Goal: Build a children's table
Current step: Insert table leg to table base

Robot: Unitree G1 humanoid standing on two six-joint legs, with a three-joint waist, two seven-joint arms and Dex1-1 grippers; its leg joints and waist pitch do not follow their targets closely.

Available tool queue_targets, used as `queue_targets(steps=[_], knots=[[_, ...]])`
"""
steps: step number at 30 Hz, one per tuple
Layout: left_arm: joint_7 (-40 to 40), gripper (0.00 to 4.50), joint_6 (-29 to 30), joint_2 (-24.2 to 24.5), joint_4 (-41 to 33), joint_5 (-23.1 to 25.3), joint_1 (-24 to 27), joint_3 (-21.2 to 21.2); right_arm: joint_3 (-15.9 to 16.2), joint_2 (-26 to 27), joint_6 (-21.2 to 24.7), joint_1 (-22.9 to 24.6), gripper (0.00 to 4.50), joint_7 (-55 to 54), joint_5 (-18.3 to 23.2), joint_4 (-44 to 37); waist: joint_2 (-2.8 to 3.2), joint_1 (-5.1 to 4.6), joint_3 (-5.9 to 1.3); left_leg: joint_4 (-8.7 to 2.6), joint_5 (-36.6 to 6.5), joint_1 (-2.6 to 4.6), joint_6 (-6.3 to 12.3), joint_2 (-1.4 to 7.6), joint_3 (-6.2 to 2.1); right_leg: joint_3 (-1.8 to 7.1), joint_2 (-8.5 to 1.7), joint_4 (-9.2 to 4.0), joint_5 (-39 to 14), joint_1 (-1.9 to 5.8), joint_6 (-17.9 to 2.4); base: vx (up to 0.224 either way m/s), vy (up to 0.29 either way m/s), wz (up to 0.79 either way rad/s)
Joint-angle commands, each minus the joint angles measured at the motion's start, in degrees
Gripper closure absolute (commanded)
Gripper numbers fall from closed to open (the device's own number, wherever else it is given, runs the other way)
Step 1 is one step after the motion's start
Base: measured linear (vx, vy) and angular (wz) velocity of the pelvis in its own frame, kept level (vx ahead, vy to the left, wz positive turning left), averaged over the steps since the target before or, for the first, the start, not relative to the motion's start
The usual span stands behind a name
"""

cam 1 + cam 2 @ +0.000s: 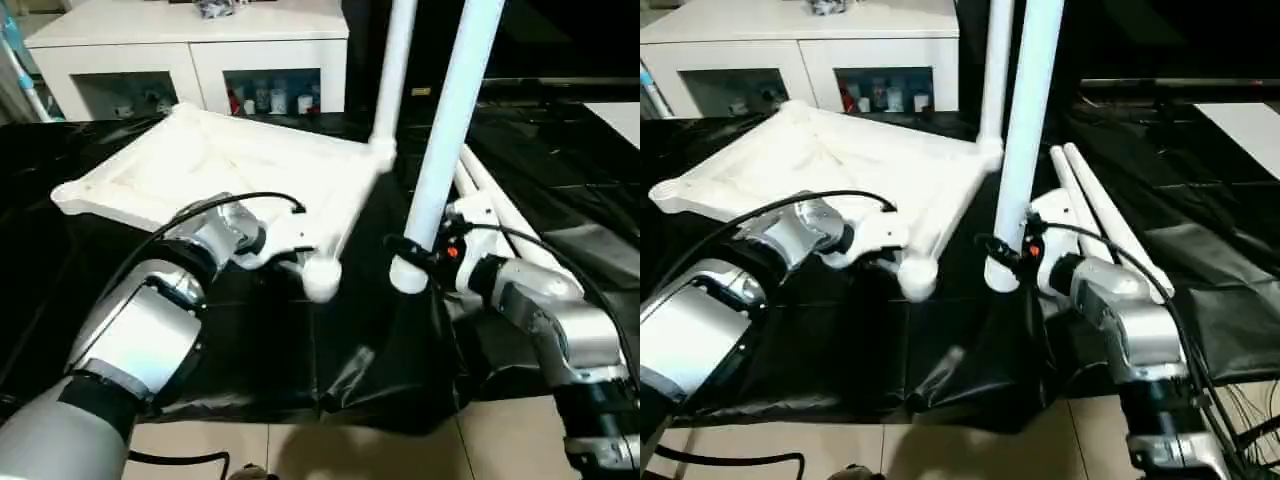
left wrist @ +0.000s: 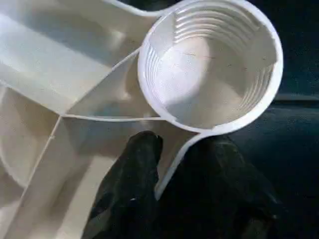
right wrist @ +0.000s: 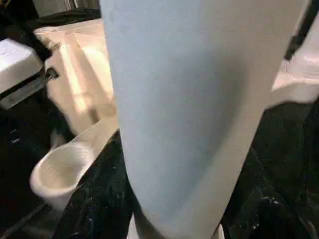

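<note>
The upturned table top (image 1: 230,170) lay tilted on the surface (image 1: 560,170), a cabinet (image 1: 190,55) behind it. One leg (image 1: 392,80) stood in its far corner socket. Right of it, another leg (image 1: 450,130) stood upright; two legs (image 1: 1095,210) lay behind.

A lived-in room, likely a home; white glass-door cabinet (image 1: 190,60) (bottles inside); tiled floor (image 1: 300,450).

Overhead light bright — glare on black sheet (image 1: 560,160); cabinet (image 1: 190,50) washed out; close leg (image 3: 199,114) soft, blurred.
</note>
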Motion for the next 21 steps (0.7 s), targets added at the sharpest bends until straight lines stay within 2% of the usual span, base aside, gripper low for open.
queue_targets(steps=[1,2,4,6,9,11,12,14,16,19,21], knots=[[-2.4,3.24,0.5,-0.3,0.4,0.8,1.9,-1.3,0.7,-0.2,-1.2,-0.8,2.63,0.4,-0.3,0.6,-1.1,0.45,-4.72,-3.32,-7.8,0.9,3.57,0.59,-0.24,2.02,-4.11,-4.25,-2.4,3.5,-15.2,0.0,0.0,0.0],[-2.3,3.24,0.6,-0.3,0.2,0.8,2.3,-1.4,0.8,-0.1,-1.4,-0.9,2.63,0.4,-0.4,0.7,-1.2,0.52,-4.75,-3.33,-7.8,0.9,3.65,0.62,-0.25,1.97,-4.15,-4.2,-2.0,3.54,-15.3,0.0,0.0,0.0],[-1.9,3.42,0.8,-0.3,-0.3,0.8,3.2,-1.4,0.9,0.1,-1.7,-1.0,2.63,0.4,-0.5,1.0,-1.0,0.65,-4.75,-3.36,-7.8,0.92,3.82,0.67,-0.29,1.91,-4.21,-4.16,-1.5,3.52,-15.6,0.0,0.0,0.0],[-1.6,3.54,0.9,-0.2,-1.1,0.5,4.7,-0.8,0.9,0.5,-2.1,-1.2,2.63,0.3,-0.7,1.4,-1.18,0.65,-4.76,-3.39,-7.8,0.87,3.86,0.69,-0.29,1.9,-4.21,-4.09,-1.3,3.58,-15.6,0.0,0.0,0.0],[-1.0,3.71,1.5,-0.1,-1.8,0.4,5.6,-0.2,0.9,0.6,-2.4,-1.2,2.63,0.4,-0.7,1.6,-1.18,0.57,-4.58,-3.48,-8.4,0.93,3.89,0.67,-0.22,1.9,-4.19,-4.36,-2.9,3.44,-15.4,0.0,0.0,0.0],[2.1,3.75,4.8,-0.6,-3.3,-1.6,7.5,2.6,0.9,1.0,-2.8,-1.1,2.63,0.5,-0.7,1.9,-1.27,0.56,-4.52,-3.57,-9.2,0.99,3.6,0.71,-0.21,1.89,-4.27,-4.46,-4.6,3.5,-15.2,0.0,0.0,0.0],[3.5,3.78,6.2,-0.8,-3.9,-2.6,8.3,3.8,1.0,1.1,-3.0,-1.0,2.63,0.5,-0.6,2.1,-1.31,0.41,-4.3,-3.68,-10.6,1.2,3.41,0.7,-0.16,1.84,-4.3,-4.81,-7.6,3.34,-14.8,0.0,0.0,0.0],[5.0,3.83,8.1,-1.2,-4.4,-4.1,9.1,5.2,1.0,1.2,-3.2,-1.0,2.63,0.5,-0.5,2.2,-1.32,0.4,-4.23,-3.7,-11.2,1.25,3.21,0.67,-0.13,1.85,-4.38,-4.97,-9.8,3.31,-14.4,0.0,0.0,0.0],[6.9,3.84,10.0,-1.5,-5.4,-5.2,10.2,6.5,1.0,1.4,-3.3,-1.0,2.63,0.4,-0.4,2.4,-1.36,0.24,-3.92,-3.96,-12.9,1.35,2.7,0.54,-0.22,1.79,-4.42,-5.6,-15.3,3.24,-12.9,0.0,0.0,0.0],[13.3,3.91,13.7,-2.2,-8.1,-6.8,13.1,9.2,1.0,1.8,-3.7,-1.3,2.63,0.4,-0.4,3.0,-1.64,-0.26,-3.76,-4.13,-14.2,1.47,2.33,0.4,-0.24,1.71,-4.34,-5.98,-19.3,3.18,-11.4,0.0,0.0,0.0],[16.3,3.96,11.9,-2.5,-10.7,-6.8,15.1,10.2,1.0,2.0,-3.7,-1.4,2.63,0.4,-0.4,3.3,-1.55,-0.4,-3.93,-4.18,-14.1,1.44,2.28,0.48,-0.36,1.69,-4.4,-6.04,-19.7,3.16,-10.9,0.0,0.0,0.0]])
